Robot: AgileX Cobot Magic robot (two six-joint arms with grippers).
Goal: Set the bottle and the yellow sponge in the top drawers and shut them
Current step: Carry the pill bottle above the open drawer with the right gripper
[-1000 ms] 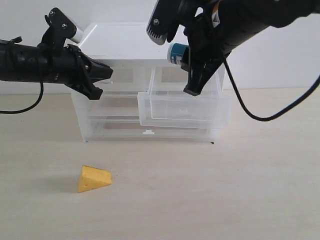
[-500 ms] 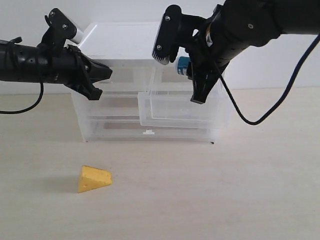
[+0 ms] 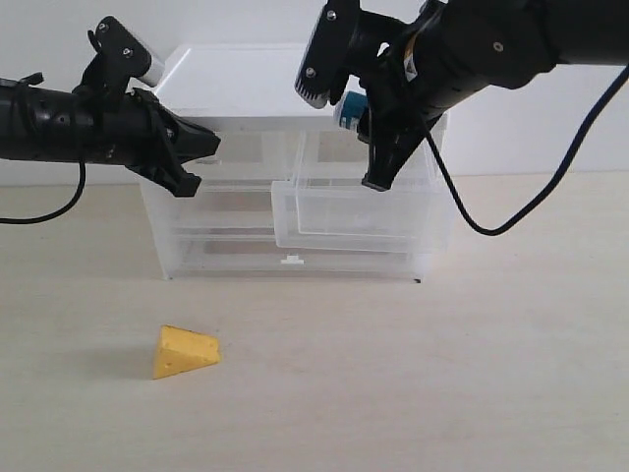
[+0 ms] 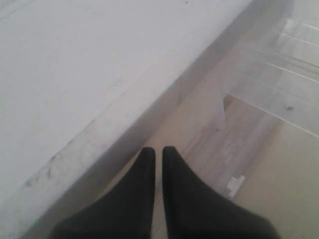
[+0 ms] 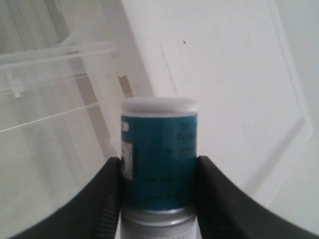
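My right gripper (image 3: pixel 344 140) is shut on the bottle (image 3: pixel 346 107), a white bottle with a teal label, and holds it in the air above the pulled-out right top drawer (image 3: pixel 362 212). In the right wrist view the bottle (image 5: pixel 159 139) sits between the two black fingers (image 5: pixel 107 181). My left gripper (image 3: pixel 210 147) is shut and empty, its tips (image 4: pixel 157 150) at the front of the closed left top drawer (image 3: pixel 251 149). The yellow sponge (image 3: pixel 184 352), a cheese-like wedge, lies on the table in front of the cabinet, to the left.
The white cabinet (image 3: pixel 236 74) stands at the back of the light wooden table (image 3: pixel 413 374). A full-width lower drawer with a small white tab handle (image 3: pixel 291 261) is shut. Black cables hang from both arms.
My right gripper, still holding the bottle, dipped down and right over the open drawer, then came back up and left. The left arm and the sponge have not moved.
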